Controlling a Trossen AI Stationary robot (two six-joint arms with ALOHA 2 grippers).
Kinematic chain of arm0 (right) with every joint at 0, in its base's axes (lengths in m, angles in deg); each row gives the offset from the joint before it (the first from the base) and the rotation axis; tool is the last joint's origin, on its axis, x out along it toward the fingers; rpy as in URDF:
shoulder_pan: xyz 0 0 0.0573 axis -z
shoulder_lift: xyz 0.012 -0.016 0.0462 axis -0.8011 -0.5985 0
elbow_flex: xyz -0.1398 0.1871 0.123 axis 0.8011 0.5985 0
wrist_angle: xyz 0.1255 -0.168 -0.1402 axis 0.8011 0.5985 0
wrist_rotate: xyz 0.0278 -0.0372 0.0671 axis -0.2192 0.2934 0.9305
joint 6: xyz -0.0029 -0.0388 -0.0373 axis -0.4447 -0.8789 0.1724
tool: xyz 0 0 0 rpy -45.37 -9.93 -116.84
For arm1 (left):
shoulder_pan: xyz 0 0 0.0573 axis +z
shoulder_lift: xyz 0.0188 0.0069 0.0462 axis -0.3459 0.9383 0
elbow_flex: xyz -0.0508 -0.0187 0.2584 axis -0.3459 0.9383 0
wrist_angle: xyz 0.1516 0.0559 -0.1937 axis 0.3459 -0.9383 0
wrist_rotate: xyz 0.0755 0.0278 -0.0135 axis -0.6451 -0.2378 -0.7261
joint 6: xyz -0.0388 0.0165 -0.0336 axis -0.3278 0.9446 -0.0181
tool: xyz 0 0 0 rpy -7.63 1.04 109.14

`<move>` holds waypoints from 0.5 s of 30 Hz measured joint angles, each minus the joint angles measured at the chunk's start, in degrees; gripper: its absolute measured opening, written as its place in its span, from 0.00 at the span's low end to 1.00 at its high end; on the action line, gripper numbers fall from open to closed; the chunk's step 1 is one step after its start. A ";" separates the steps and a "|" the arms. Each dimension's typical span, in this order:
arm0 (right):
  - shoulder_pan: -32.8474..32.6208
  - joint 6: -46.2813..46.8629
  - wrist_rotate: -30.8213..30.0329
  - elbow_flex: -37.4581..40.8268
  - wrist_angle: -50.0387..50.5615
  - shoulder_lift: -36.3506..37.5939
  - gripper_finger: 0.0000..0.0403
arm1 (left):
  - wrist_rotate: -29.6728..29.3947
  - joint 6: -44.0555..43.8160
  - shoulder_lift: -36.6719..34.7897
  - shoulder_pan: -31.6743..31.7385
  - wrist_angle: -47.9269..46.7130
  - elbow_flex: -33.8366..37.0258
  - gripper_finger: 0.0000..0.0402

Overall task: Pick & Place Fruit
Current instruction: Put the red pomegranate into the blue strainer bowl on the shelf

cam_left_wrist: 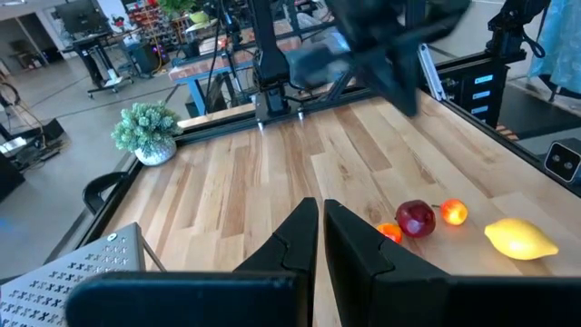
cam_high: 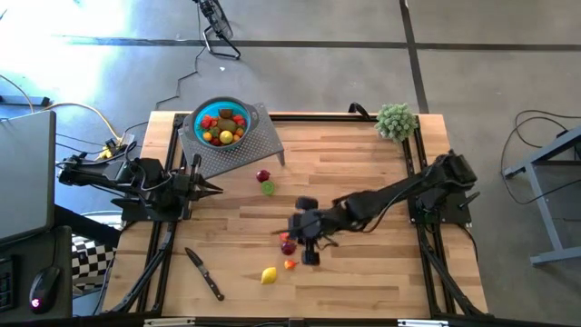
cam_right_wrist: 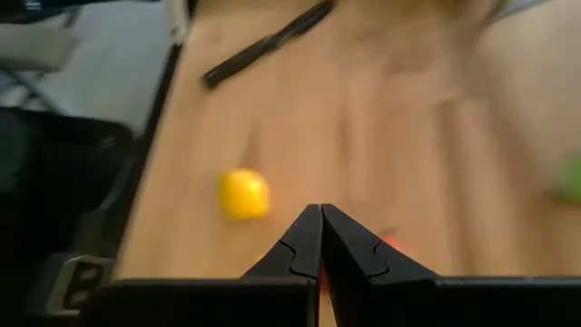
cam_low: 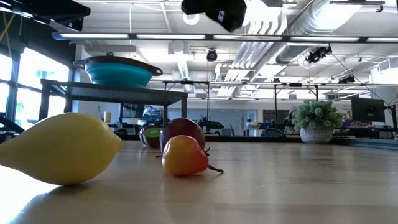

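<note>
Yellow lemon (cam_high: 269, 274), tip toward knife (cam_high: 205, 273)

The high view looked straight down on the whole table (cam_high: 363, 182). The low view sat at tabletop level, close behind the yellow lemon (cam_low: 62, 148), facing the room. Both wrist views looked forward over the boards and shared that lemon.

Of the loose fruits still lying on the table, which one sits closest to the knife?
The yellow lemon: it is the only yellow loose fruit and lies just right of the knife; the others lie farther off.
</note>
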 joint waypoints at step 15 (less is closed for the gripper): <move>-4.28 8.47 5.91 0.02 -8.29 -14.34 0.01 | -0.02 -2.66 0.00 0.00 -0.46 0.00 0.05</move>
